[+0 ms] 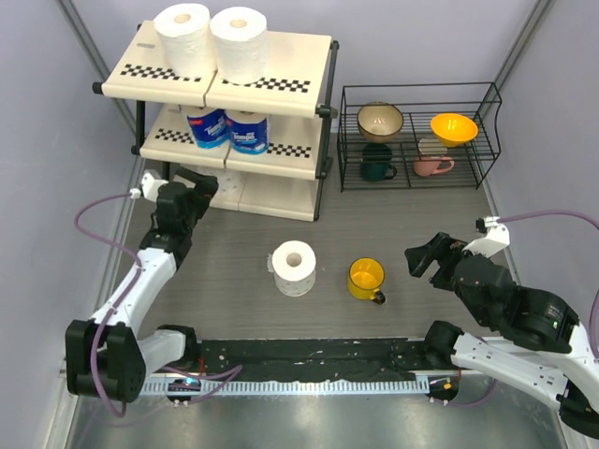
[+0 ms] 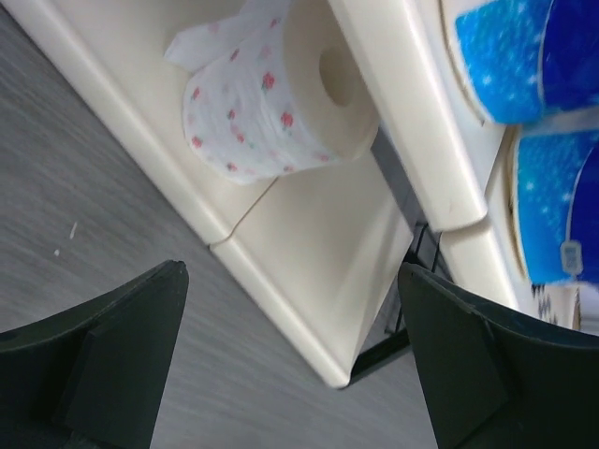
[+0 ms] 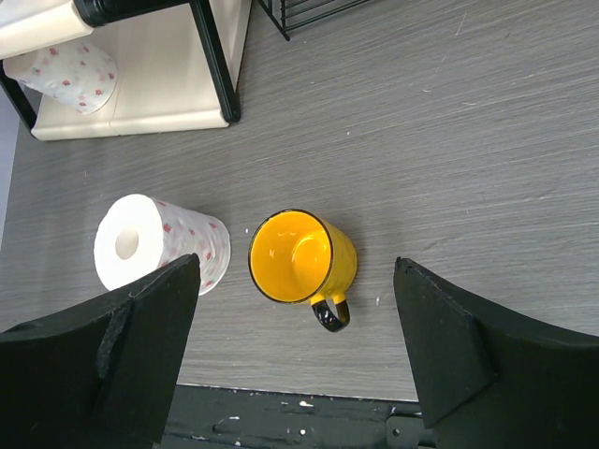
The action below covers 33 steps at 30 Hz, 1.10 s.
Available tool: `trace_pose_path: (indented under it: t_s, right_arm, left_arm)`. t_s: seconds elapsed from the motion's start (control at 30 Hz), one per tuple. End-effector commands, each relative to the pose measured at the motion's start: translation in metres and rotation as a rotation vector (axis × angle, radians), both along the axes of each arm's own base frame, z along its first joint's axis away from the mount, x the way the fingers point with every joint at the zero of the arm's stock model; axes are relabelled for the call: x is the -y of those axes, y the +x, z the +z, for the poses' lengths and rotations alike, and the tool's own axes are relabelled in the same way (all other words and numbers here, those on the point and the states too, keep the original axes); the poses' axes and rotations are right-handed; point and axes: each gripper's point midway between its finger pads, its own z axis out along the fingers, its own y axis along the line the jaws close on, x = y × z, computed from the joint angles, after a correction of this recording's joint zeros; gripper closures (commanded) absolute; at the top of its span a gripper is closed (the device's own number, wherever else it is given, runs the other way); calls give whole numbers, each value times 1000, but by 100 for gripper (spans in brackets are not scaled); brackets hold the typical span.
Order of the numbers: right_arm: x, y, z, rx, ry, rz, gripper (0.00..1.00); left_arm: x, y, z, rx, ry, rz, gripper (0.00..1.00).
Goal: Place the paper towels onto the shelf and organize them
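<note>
Grey wood-grain tabletop, pale lilac walls all round, and one fat white flower-printed paper towel roll standing out in the open.
It's on end, core up, just beside a yellow enamel mug. Back left, the cream three-tier shelf with checkered strips carries two bare white rolls on top, two blue-wrapped rolls on the middle board and another flower-printed roll on the bottom board. The left gripper hovers at that bottom board, fingers spread and empty. The right gripper hangs right of the mug, fingers wide apart too. A black wire rack of bowls and mugs stands back right.
</note>
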Motion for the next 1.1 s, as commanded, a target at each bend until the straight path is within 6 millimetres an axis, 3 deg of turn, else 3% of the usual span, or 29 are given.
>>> trace_pose_path:
  t_s: [0.0,0.1,0.13,0.2,0.23,0.43,0.57,1.07]
  right_arm:
    - [-1,0,15,22,51,-9,10]
    - [-3,1,14,16,43,-6,10]
    - [-3,1,14,15,43,-7,10]
    - [-4,1,15,14,45,-6,10]
    - [-4,2,15,15,45,-5,10]
    - [-5,2,14,8,58,-12,10]
    - [-8,2,12,-1,62,-5,10]
    - [-13,2,9,-25,50,2,10]
  left_arm:
    - [26,-33,-9,-117,24,-166,0]
    - [48,-54,-10,-126,77,-232,0]
    - [69,-68,-15,-149,110,-295,0]
    - [79,-80,-15,-155,168,-302,0]
    - [96,-94,-15,-157,183,-357,0]
    - [124,-128,-30,-166,214,-432,0]
    - [134,-134,-40,-201,244,-471,0]
    - [168,-141,-46,-226,304,-550,0]
